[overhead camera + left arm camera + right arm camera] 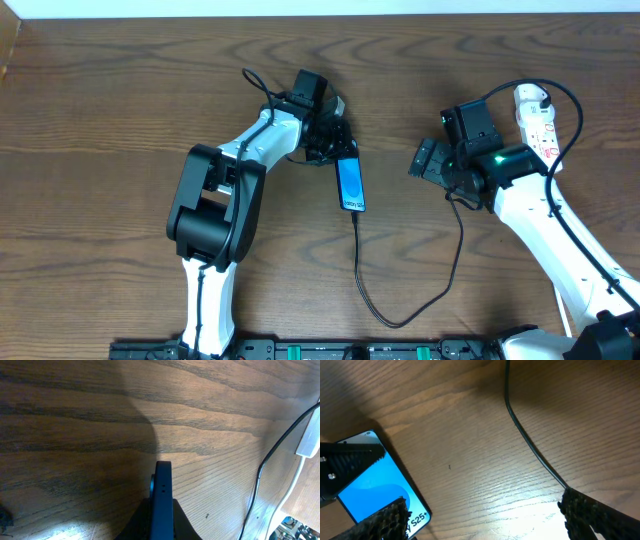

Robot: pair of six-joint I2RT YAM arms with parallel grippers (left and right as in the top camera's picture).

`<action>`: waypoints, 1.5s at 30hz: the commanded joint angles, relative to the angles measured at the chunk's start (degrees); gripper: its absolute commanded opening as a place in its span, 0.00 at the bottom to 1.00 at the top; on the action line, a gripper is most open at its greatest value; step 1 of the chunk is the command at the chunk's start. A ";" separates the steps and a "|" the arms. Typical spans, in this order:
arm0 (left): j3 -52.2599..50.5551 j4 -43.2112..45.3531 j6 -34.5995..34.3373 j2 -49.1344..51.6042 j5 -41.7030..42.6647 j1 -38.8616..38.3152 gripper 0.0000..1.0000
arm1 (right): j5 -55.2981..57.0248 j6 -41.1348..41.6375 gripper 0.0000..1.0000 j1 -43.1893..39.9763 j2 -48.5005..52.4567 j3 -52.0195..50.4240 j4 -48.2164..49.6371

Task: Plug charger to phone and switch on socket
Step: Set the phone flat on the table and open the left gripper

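The phone [350, 185] lies on the table with its blue screen up. My left gripper [338, 148] is shut on its far end. In the left wrist view the phone [162, 492] shows edge-on, pinched between the fingers of the left gripper [161, 512]. The charger's thin black cable [362, 280] meets the phone's near end, loops toward the front edge and rises to the right. My right gripper [425, 160] hovers open to the right of the phone, holding nothing. In the right wrist view the right gripper [485, 520] frames bare wood, with the phone [370, 485] at left and the cable [530, 445] at right. The white socket strip [537, 122] lies at the back right.
The socket's white cord [295, 480] and a stretch of black cable [260, 480] run along the right of the left wrist view. The right arm's white links [560, 240] cross the right side of the table. The table's back edge [320, 17] is well behind the left gripper.
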 commanded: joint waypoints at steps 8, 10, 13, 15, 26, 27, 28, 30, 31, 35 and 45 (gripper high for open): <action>0.50 -0.09 -0.87 0.04 -0.46 -0.07 0.12 | 0.87 0.61 0.93 0.35 -0.85 0.07 -0.28; 0.50 -0.09 -0.87 0.04 -0.46 -0.07 0.14 | 0.87 0.61 0.93 0.35 -0.85 0.07 -0.28; 0.50 -0.09 -0.90 0.04 -0.46 -0.07 0.15 | 0.87 0.61 0.93 0.35 -0.85 0.07 -0.28; 0.50 -0.13 -0.90 0.04 -0.46 -0.07 0.16 | 0.87 0.61 0.93 0.35 -0.85 0.07 -0.28; 0.50 -0.52 -0.87 0.04 -0.48 -0.07 0.43 | 0.87 0.61 0.93 0.35 -0.85 0.07 -0.31; 0.50 -0.52 -0.87 0.04 -0.48 -0.07 0.49 | 0.87 0.61 0.93 0.35 -0.85 0.07 -0.33; 0.50 -0.52 -0.90 0.04 -0.48 -0.07 0.54 | 0.87 0.61 0.93 0.35 -0.85 0.07 -0.33; 0.50 -0.52 -0.87 0.04 -0.48 -0.07 0.61 | 0.87 0.61 0.93 0.35 -0.85 0.07 -0.33; 0.50 -0.50 -0.87 0.04 -0.50 -0.07 0.64 | 0.85 0.61 0.93 0.35 -0.85 0.07 -0.33; 0.50 -0.52 -0.85 0.04 -0.55 -0.07 0.69 | 0.87 0.61 0.93 0.35 -0.85 0.07 -0.33; 0.50 -3.21 -0.85 0.04 -8.24 -0.07 0.74 | 0.87 0.61 0.93 0.35 -0.85 0.04 -0.83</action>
